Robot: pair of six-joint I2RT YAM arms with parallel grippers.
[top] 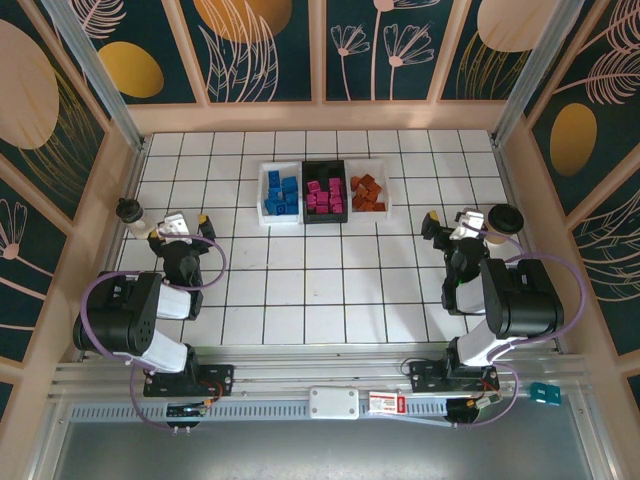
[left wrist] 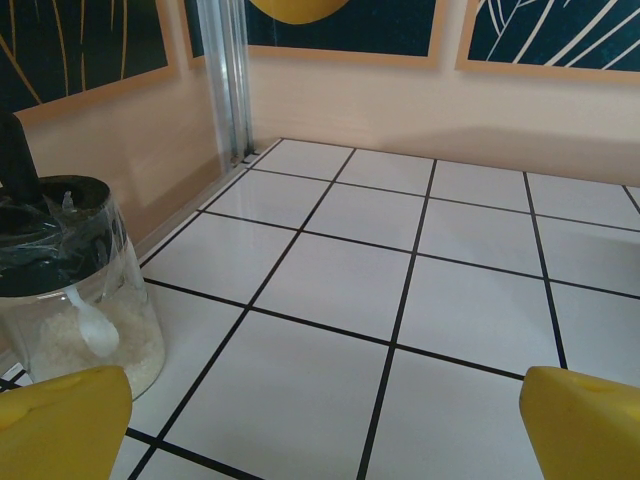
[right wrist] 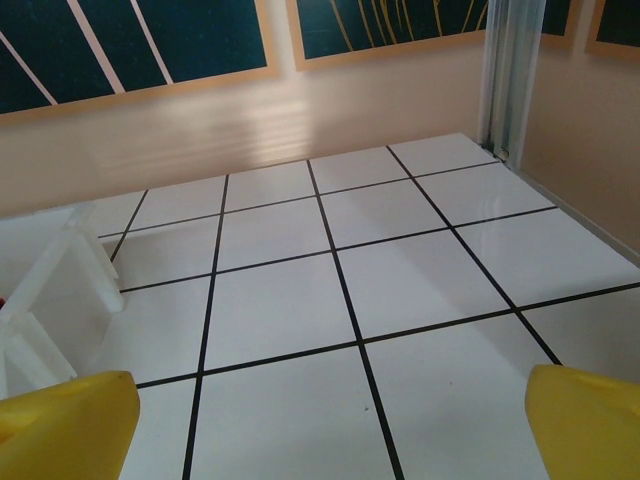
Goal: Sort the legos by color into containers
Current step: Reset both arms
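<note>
Black bin (top: pixel 324 164): holds pink legos (top: pixel 324 195).
Blue legos (top: pixel 281 192): in left white bin (top: pixel 262 202), beside black bin.
Orange legos (top: pixel 367 193): in right white bin (top: pixel 368 213), beside black bin.
My left gripper (left wrist: pixel 322 425): fingers apart.
My right gripper (right wrist: pixel 325 425): fingers apart.

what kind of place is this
Probably a robot lab test cell: left arm and right arm bolted to a metal rail, a tiled table walled by printed panels, bins of color-sorted bricks.

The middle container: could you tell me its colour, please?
The middle container is black, clearest in top external view.

white tiled floor (top: pixel 300 290), dark floral walls (top: pixel 270 40).
</note>
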